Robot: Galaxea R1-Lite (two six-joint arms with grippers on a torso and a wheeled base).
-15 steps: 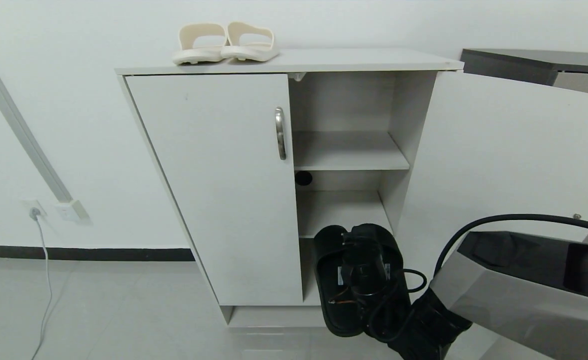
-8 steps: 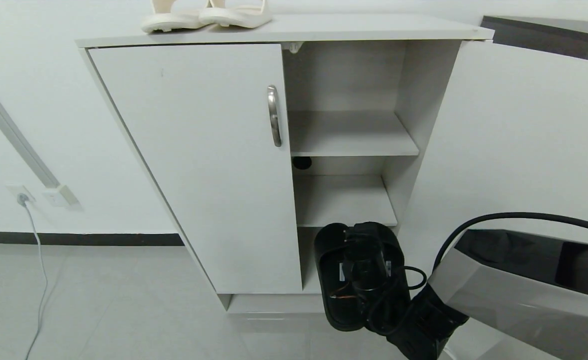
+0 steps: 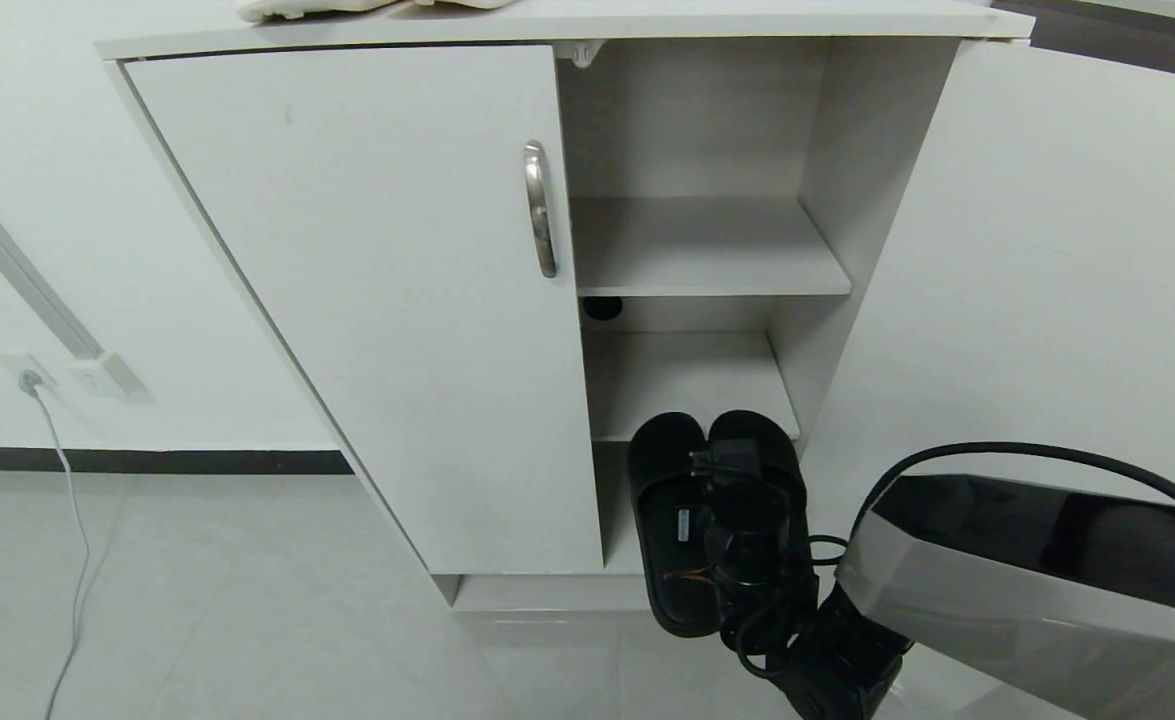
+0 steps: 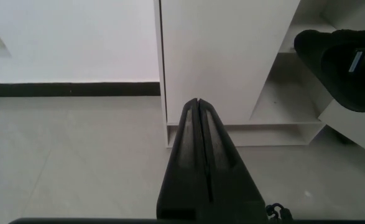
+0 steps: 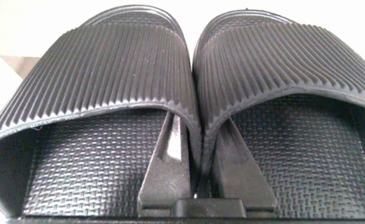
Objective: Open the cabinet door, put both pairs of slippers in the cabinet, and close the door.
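Black slippers (image 3: pixel 672 480) neared cabinet (image 3: pixel 347 300); wrist view shows right gripper (image 5: pixel 198 134) pinching both.

White wall (image 3: pixel 97 250); grey tile floor (image 3: pixel 197 620); black baseboard (image 3: pixel 147 461); socket (image 3: pixel 25 378) with cable (image 3: pixel 78 530); diagonal conduit (image 3: pixel 17 264).

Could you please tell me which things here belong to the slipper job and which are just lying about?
Job: black slippers held in the right gripper; white slippers on top of the cabinet; open door.
Lying about: wall socket; wall duct.
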